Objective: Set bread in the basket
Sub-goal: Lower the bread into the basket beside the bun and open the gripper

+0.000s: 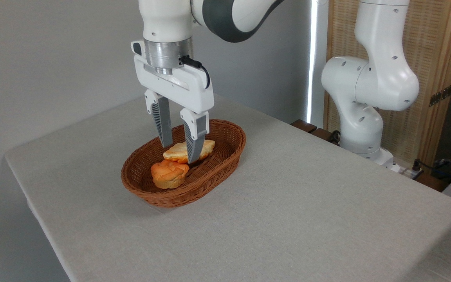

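- Fixed camera: the hand [179, 153] hangs straight down over the middle of the basket [225, 135], its two fingers [164, 125] above the rim.
- The fingers are spread, with a plain gap between them; the left one stands at the bread's far left end and the right one crosses in front of its middle. Whether either pad touches the pastry I cannot tell, but nothing is pinched.
- The bread [206, 148] lies flat on the basket floor, toward the far side, its long axis running roughly along the basket's length.
- Just in front of it sits a small round orange bun [168, 175], touching or very nearly touching the bread's near edge.
- The basket rests on the grey table [307, 203], near the left half, with bare cloth all around it.
- Judgement on the step: the bread seems delivered and let go, so the placing looks as good as done.
- Judgement on the next move: a straight lift of the hand, fingers kept apart, keeping clear of the bread, the bun and the wicker rim.
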You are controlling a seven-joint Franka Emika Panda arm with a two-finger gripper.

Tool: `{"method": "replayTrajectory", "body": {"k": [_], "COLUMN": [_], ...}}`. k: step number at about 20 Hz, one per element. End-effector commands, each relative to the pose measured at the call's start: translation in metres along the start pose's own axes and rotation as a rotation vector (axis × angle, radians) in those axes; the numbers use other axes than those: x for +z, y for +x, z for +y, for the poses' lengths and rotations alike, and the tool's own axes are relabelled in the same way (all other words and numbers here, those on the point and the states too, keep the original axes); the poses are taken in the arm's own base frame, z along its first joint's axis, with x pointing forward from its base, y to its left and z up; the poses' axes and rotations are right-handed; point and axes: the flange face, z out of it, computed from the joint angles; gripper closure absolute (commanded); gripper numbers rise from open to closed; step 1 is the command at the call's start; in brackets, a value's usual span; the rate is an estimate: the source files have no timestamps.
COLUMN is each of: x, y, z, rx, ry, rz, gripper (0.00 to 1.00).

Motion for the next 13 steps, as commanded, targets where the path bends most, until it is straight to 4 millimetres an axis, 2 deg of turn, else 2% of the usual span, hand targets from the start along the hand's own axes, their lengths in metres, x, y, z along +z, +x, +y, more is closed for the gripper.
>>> {"method": "replayTrajectory", "body": {"k": [1, 8, 13], "x": [-0.007, -0.008, -0.006], "y": [-0.015, -0.038, -0.041], "z": [-0.027, -0.063, -0.065], "rx": [0.04, 0.085, 0.081], "ry": [0.016, 0.01, 0.002], "rz": [-0.001, 0.004, -0.005], "gripper": [0.0, 0.0, 0.0]}}
